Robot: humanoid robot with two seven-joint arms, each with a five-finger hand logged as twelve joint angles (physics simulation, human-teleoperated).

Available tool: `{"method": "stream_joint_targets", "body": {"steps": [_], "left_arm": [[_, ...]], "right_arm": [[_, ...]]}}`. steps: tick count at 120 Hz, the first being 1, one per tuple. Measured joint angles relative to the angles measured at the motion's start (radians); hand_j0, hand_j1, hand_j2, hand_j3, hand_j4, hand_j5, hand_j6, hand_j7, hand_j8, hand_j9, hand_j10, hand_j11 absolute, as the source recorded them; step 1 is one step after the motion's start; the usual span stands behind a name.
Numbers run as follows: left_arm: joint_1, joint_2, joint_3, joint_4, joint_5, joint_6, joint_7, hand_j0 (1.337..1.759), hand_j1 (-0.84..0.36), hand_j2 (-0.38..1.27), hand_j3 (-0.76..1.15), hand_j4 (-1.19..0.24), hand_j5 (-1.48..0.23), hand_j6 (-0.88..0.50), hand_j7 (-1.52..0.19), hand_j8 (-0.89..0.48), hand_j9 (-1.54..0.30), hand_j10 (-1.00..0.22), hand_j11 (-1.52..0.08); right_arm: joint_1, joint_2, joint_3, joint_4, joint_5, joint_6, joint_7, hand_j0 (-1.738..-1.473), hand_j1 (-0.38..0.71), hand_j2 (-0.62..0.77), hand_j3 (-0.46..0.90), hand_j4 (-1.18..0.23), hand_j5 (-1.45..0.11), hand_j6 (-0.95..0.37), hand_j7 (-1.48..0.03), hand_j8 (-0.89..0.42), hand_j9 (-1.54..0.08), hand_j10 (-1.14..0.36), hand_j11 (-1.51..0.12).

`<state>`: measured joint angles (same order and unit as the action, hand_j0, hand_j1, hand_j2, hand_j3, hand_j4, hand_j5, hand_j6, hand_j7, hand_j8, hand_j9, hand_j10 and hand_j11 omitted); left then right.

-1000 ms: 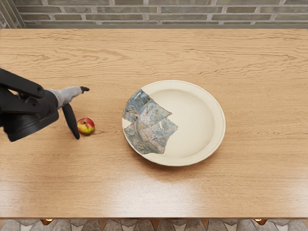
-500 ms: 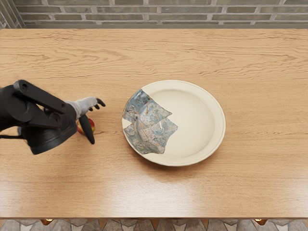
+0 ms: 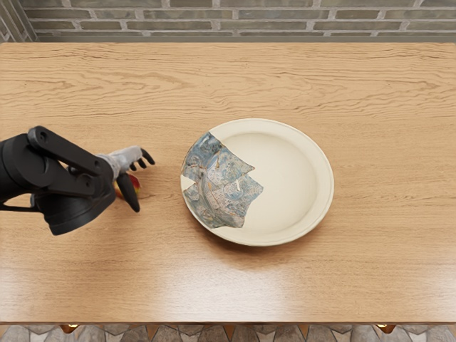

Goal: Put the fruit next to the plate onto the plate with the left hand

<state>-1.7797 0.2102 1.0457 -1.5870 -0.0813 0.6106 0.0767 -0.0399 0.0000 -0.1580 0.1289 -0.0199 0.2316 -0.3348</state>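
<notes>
A small red-yellow apple [image 3: 136, 182] lies on the wooden table left of the cream plate [image 3: 299, 178]. Only a sliver of it shows, because my left hand [image 3: 132, 175] sits over it. The hand's dark-tipped fingers [image 3: 144, 158] are spread past the apple's far side. Its thumb [image 3: 130, 194] points down on the near side. The fingers are not closed around the fruit, and the apple rests on the table. The black forearm enters from the left edge. The right arm is out of view.
A jagged blue-grey pattern covers the plate's left part, reaching the rim nearest the apple. A brick wall [image 3: 235, 20] runs along the table's far edge.
My left hand swung right and came over the apple, hiding most of it. Over the last half second it has hardly shifted. The apple and plate stayed put.
</notes>
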Motion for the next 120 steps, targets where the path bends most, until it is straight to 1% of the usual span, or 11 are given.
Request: {"method": "stream_joint_targets", "body": {"steps": [11, 23, 80, 101, 120], "left_arm": [[-0.021, 0.0, 0.008, -0.002, -0.007, 0.0, 0.001, 1.658, -0.04, 0.06, 0.0, -0.32, -0.42, -0.32, -0.42, -0.32, -0.42, -0.32, -0.42], [-0.021, -0.006, 0.016, -0.004, -0.017, 0.0, 0.001, 1.658, -0.07, 0.07, 0.0, -0.35, -0.46, -0.35, -0.46, -0.35, -0.46, -0.35, -0.46], [-0.012, 0.014, 0.039, -0.005, -0.022, 0.0, 0.005, 1.658, -0.19, 0.09, 0.0, -0.45, -0.58, -0.45, -0.58, -0.45, -0.58, -0.45, -0.58], [0.006, 0.014, 0.044, -0.005, -0.021, 0.001, 0.006, 1.658, -0.24, 0.1, 0.0, -0.5, -0.64, -0.49, -0.64, -0.5, -0.64, -0.5, -0.64], [0.011, 0.012, 0.044, -0.004, -0.018, 0.001, 0.004, 1.658, -0.3, 0.12, 0.0, -0.55, -0.69, -0.48, -0.65, -0.44, -0.73, -0.54, -0.7]], "right_arm": [[0.0, 0.0, 0.0, 0.0, 0.0, 0.0, 0.0, -1.658, -0.35, 0.0, 0.0, 0.0, 0.0, 0.0, 0.0, 0.0, 0.0, 0.0, 0.0], [0.0, 0.0, 0.0, 0.0, 0.0, 0.0, 0.0, -1.658, -0.35, 0.0, 0.0, 0.0, 0.0, 0.0, 0.0, 0.0, 0.0, 0.0, 0.0], [0.0, 0.0, 0.0, 0.0, 0.0, 0.0, 0.0, -1.658, -0.35, 0.0, 0.0, 0.0, 0.0, 0.0, 0.0, 0.0, 0.0, 0.0, 0.0], [0.0, 0.0, 0.0, 0.0, 0.0, 0.0, 0.0, -1.658, -0.35, 0.0, 0.0, 0.0, 0.0, 0.0, 0.0, 0.0, 0.0, 0.0, 0.0], [0.0, 0.0, 0.0, 0.0, 0.0, 0.0, 0.0, -1.658, -0.35, 0.0, 0.0, 0.0, 0.0, 0.0, 0.0, 0.0, 0.0, 0.0, 0.0]]}}
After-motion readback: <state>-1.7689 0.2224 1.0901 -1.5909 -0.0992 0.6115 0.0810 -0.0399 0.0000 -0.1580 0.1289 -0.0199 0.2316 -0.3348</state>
